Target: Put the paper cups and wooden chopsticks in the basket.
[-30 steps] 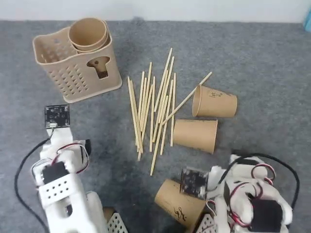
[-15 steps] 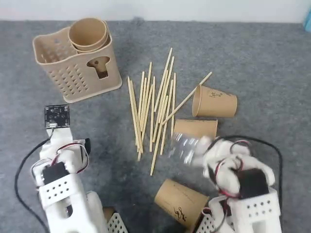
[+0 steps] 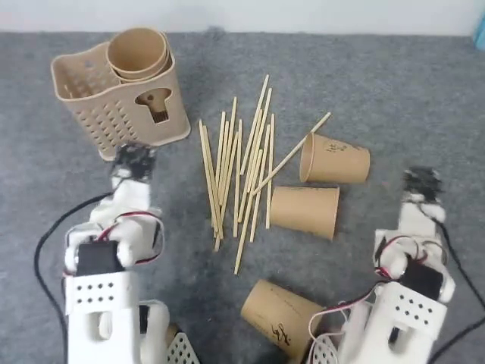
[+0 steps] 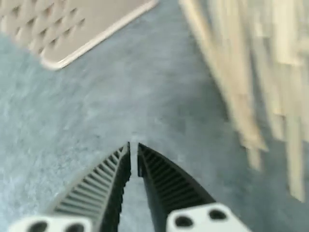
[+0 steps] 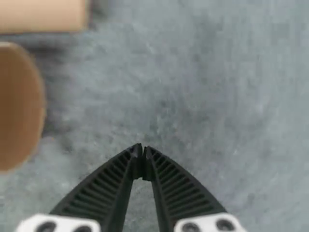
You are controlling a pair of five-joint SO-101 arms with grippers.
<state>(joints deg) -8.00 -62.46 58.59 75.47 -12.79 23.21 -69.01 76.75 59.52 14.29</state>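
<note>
The left pincer [image 4: 133, 147] has its two black ribbed fingers [image 4: 104, 183] together, with only a thin slit between them. It holds nothing, and its tip points down at the grey felt-like counter [image 4: 96, 106]. Just ahead of this pincer stands the beige perforated plastic basket [image 4: 72, 29], near it but not touching. In the high view the basket [image 3: 114, 114] carries a stack of brown paper cups [image 3: 138, 51], upright in one of its compartments. The thin pale wooden chopsticks [image 3: 239, 174] lie loose on the counter in a flat bundle. They are beside the left pincer, on the side toward the other arm, and they appear blurred in the left wrist view [image 4: 251, 72].

The right pincer [image 5: 142, 151] also has its fingers pressed together and grips nothing; below it is bare counter. On its side toward the left arm lie two single paper cups. The farther lying cup [image 3: 335, 159] is ahead of the pincer [image 5: 43, 14]. The nearer lying cup [image 3: 305, 211] is closer to it and turns its brown open mouth [image 5: 19, 106] toward the pincer. A third lying cup [image 3: 280, 309] is behind both pincers, near the base of the right arm.
</note>
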